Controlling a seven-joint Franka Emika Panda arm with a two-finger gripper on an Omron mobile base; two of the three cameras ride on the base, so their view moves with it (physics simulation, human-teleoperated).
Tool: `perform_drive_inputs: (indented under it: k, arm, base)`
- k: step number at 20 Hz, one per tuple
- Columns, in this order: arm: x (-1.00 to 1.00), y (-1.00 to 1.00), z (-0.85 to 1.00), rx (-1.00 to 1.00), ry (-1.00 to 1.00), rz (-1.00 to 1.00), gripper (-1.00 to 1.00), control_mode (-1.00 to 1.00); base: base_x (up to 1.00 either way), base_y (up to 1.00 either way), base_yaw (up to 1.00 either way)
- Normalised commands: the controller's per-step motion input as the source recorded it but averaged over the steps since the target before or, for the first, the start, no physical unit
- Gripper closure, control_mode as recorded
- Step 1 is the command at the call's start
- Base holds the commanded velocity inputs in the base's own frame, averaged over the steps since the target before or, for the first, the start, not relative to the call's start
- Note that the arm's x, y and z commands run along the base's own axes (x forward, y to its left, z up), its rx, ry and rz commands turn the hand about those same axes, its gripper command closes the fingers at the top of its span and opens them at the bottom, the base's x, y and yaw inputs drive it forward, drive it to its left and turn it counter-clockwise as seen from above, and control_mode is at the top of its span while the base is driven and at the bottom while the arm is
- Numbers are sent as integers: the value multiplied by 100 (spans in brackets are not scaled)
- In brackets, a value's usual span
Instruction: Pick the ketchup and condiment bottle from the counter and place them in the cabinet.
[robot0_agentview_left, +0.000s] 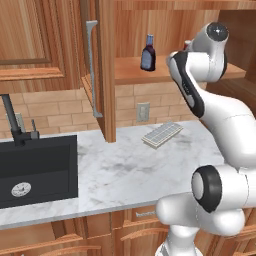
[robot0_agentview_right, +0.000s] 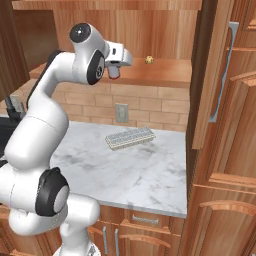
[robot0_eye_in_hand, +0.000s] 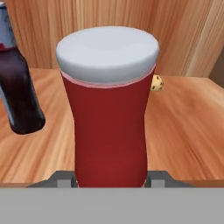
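Observation:
My gripper is shut on the ketchup, a slim red bottle with a white cap, held upright over the plank shelf inside the open cabinet. From the right base, the ketchup shows as a bit of red under my hand; its base is hidden, so I cannot tell whether it touches the shelf. To its left, the dark condiment bottle stands on the same shelf, and is seen close by as the condiment bottle in the hand view. The marbled counter lies below.
A small yellow object sits on the shelf behind the ketchup. The cabinet door with its long grey handle hangs open left of the shelf. A grey ridged rack lies on the counter by the wall outlet. The black sink is at the left.

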Motion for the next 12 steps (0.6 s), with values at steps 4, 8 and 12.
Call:
perform_drive_inputs:
  k: [4, 8, 12]
  arm:
    - [41, 0, -13, 0, 0, 0, 100, -100]
    - [27, 0, -21, 0, 0, 0, 100, -100]
    - [23, 0, -18, 0, 0, 0, 100, -100]
  base:
    - [0, 0, 0]
    - [0, 0, 0]
    - [0, 0, 0]
